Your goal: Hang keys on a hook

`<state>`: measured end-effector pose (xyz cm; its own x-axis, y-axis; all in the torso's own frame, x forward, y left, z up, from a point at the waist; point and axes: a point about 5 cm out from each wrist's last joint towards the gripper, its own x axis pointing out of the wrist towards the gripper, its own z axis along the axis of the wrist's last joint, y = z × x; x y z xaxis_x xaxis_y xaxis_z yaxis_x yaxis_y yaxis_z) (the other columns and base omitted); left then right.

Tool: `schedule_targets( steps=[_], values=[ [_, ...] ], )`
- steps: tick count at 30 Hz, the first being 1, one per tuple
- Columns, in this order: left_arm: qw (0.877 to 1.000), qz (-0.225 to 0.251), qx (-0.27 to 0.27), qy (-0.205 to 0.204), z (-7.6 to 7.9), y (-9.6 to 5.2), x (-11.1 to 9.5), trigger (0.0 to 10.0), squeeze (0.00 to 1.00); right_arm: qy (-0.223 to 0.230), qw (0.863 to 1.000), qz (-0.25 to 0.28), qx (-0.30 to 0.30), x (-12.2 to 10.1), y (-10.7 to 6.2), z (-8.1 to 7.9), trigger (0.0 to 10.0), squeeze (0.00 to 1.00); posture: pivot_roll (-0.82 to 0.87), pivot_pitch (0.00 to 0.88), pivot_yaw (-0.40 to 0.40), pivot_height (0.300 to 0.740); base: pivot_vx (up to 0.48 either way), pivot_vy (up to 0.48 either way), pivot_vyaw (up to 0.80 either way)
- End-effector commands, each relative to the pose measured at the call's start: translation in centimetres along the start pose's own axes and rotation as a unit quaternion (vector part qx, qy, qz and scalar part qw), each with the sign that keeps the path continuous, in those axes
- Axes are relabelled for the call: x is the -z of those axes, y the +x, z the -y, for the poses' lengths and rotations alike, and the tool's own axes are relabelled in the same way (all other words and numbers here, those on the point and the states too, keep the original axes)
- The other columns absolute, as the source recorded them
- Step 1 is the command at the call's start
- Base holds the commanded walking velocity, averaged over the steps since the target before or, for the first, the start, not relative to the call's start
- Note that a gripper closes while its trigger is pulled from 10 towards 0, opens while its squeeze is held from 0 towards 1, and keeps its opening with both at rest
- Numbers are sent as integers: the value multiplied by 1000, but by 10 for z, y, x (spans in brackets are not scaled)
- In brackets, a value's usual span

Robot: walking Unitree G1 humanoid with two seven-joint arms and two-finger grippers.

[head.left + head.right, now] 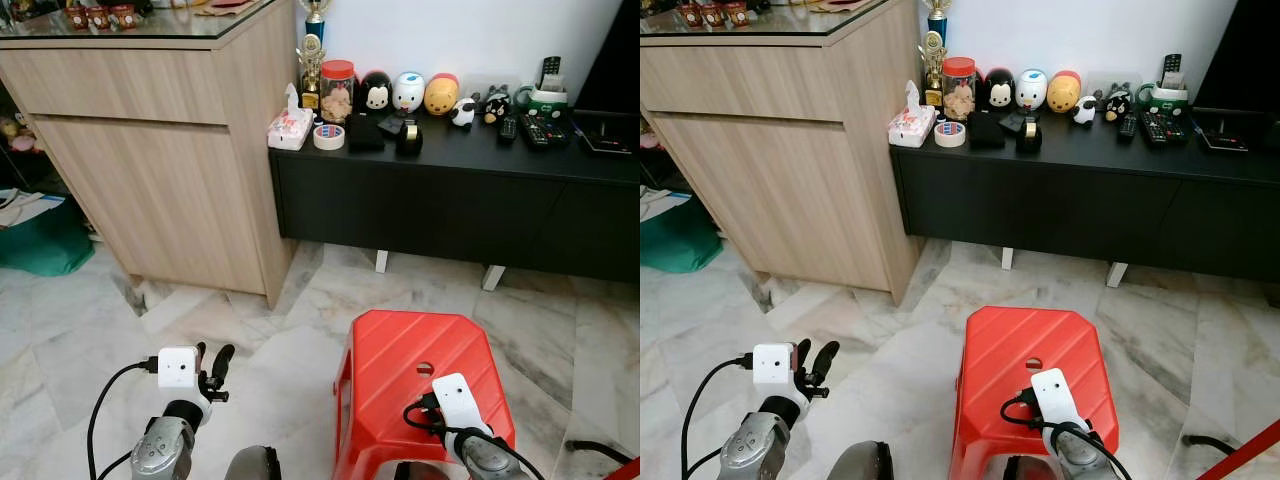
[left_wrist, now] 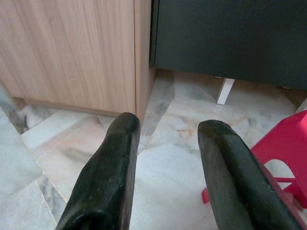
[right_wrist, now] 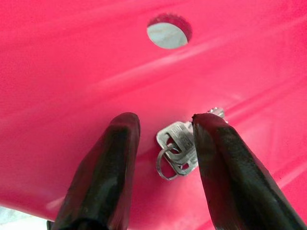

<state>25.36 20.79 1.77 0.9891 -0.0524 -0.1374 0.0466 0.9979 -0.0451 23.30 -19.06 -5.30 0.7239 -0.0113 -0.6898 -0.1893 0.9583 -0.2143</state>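
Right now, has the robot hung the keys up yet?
Not yet. The keys lie on the red stool, so nothing is hung. In hand: the right gripper is open, its fingers either side of the keys, not yet closed on them. The left gripper is open over the floor, holding nothing. Left to do: grab the keys, lift them and hang them on a hook.

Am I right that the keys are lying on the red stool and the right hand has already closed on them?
Not quite. The keys do lie on the red stool, but the right hand is open, its fingers astride them, as the right wrist view shows.
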Motion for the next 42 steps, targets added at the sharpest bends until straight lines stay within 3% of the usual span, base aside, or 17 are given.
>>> schedule_targets(
  steps=[1,18,19,20,21,22,23,42],
  values=[
    [1000,-9,2,10,-2,-1,1,10000,0,8,1000,-8,6,0,1,2,10000,0,35,0,8,617,0,0,0],
    [1000,-13,1,22,-4,-1,0,10000,0,2,998,-55,25,15,-2,0,10000,0,52,0,9,617,0,0,0],
    [1000,-12,1,23,-4,-2,0,10000,0,3,998,-57,25,15,-2,0,9333,0,52,0,9,617,0,0,0],
    [1000,-12,0,23,-4,-2,0,10000,0,3,998,-59,25,16,-2,0,9333,0,52,0,9,617,0,0,0],
    [1000,-12,0,24,-4,-2,0,10000,0,2,998,-60,26,16,-2,0,7922,0,52,0,9,617,0,0,0],
    [1000,-12,0,24,-4,-2,0,10000,0,3,998,-60,25,16,-2,0,4784,0,56,0,8,617,0,0,0],
    [1000,-13,0,24,-4,-2,0,10000,0,3,998,-61,25,16,-2,0,0,0,58,0,8,617,0,0,0],
    [999,-19,0,32,-5,-4,1,10000,0,12,996,-78,39,24,-4,0,0,0,64,0,8,617,0,0,0]
  ],
)
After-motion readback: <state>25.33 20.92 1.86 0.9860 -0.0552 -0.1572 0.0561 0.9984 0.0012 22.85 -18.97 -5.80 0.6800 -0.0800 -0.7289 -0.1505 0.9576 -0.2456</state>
